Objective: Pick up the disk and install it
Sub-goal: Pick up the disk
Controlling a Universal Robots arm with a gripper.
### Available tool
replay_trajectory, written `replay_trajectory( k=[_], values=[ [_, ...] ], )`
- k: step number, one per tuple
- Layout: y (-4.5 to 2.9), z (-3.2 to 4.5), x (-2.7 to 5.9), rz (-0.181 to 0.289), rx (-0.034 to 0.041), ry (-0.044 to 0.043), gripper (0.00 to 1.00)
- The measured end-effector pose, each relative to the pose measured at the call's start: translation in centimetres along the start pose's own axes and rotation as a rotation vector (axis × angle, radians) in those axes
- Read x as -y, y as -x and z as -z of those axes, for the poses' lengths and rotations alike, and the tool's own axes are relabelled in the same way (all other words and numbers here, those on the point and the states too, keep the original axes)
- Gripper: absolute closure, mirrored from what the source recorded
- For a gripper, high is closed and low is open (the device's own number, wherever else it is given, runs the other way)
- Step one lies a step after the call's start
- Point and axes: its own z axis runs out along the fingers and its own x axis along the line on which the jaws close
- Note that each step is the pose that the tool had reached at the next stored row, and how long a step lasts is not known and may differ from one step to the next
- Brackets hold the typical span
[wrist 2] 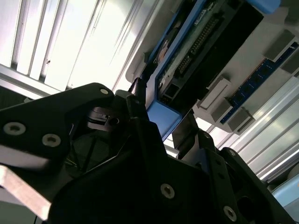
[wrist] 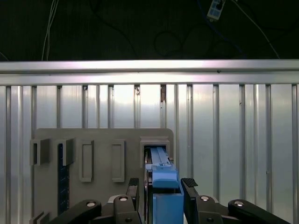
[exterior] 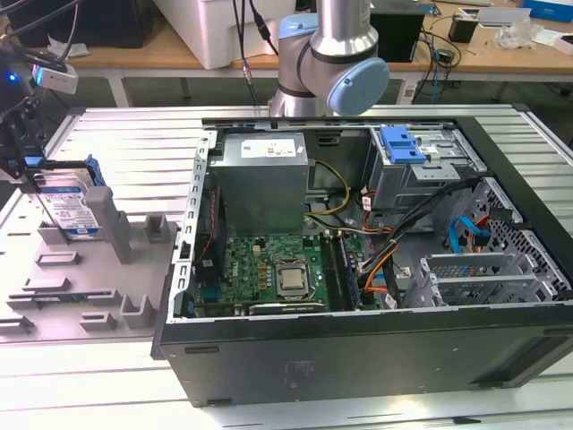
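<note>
I'm on the pick-up step, nothing installed yet. The disk [exterior: 67, 208] stands upright on edge in the grey fixture rack [exterior: 89, 287], at nine o'clock from the open computer case [exterior: 358, 367] in the exterior view. The gripper [wrist: 161, 186] straddles the disk's blue carrier at a narrow setting. I cannot tell whether it's truly clamped. My read: this calls for a firm, square hold, since the slot looks snug. The arm [exterior: 336, 54] is based at twelve o'clock of the case, and the wrist points straight down over the rack.
</note>
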Motion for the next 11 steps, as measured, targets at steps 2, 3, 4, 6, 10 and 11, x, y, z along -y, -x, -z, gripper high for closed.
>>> replay_trajectory(
  k=[2,3,4,6,10,11],
  values=[
    [0.00,0.00,0.00,0.000,0.0000,0.0000,0.52],
    [0.00,0.00,0.00,0.000,0.0000,0.0000,0.52],
    [0.00,0.00,0.00,0.000,-0.0001,0.0000,0.53],
    [0.00,-0.01,0.00,0.000,0.0000,0.0001,0.60],
    [0.00,-0.09,0.00,0.000,-0.0001,0.0002,0.60],
    [0.00,-0.12,0.00,0.000,-0.0001,0.0002,0.60]
  ],
)
